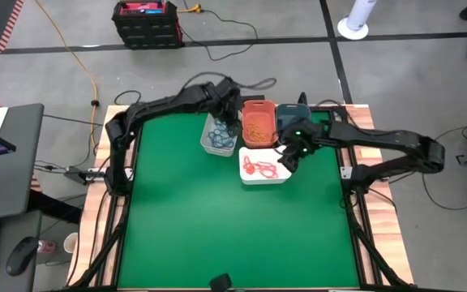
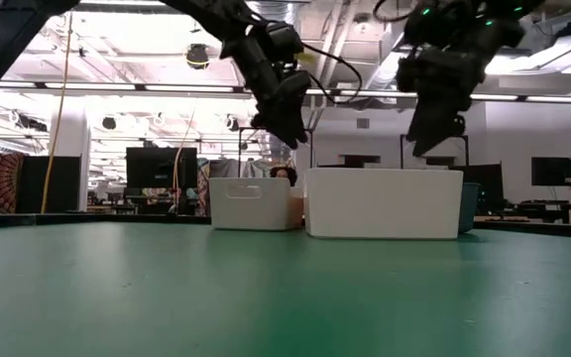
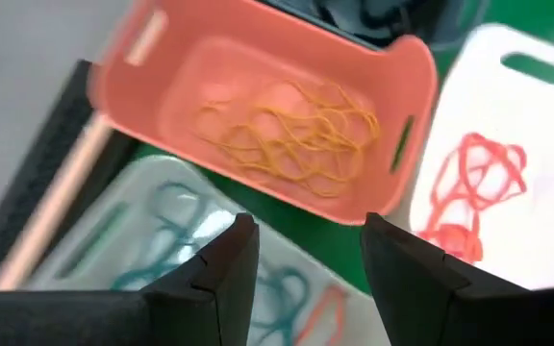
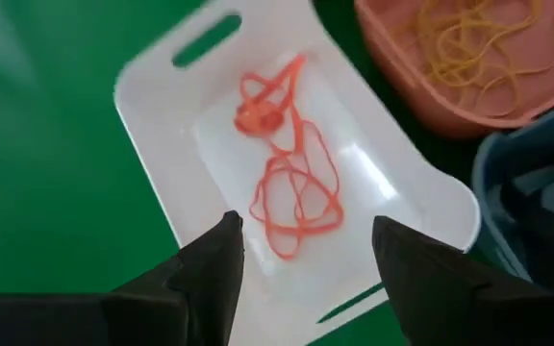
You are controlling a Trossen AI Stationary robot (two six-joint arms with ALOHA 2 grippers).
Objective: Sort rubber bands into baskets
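Observation:
Four baskets stand together at the table's far middle. The light grey basket (image 1: 217, 136) holds teal rubber bands (image 3: 176, 235). The coral basket (image 1: 259, 123) holds yellow-orange rubber bands (image 3: 291, 135). A dark slate-blue basket (image 1: 292, 112) is beside it. The white basket (image 1: 263, 167) holds red rubber bands (image 4: 291, 183). My left gripper (image 3: 306, 255) hangs open above the gap between the grey and coral baskets, with nothing between its fingers. My right gripper (image 4: 306, 259) hangs open and empty above the white basket's right part (image 1: 289, 159).
The green table top (image 1: 233, 235) stretches bare from the baskets to the near edge. In the low view both grippers, left (image 2: 290, 124) and right (image 2: 429, 134), hang above the basket rims. A black crate (image 1: 146, 23) stands on the floor beyond the table.

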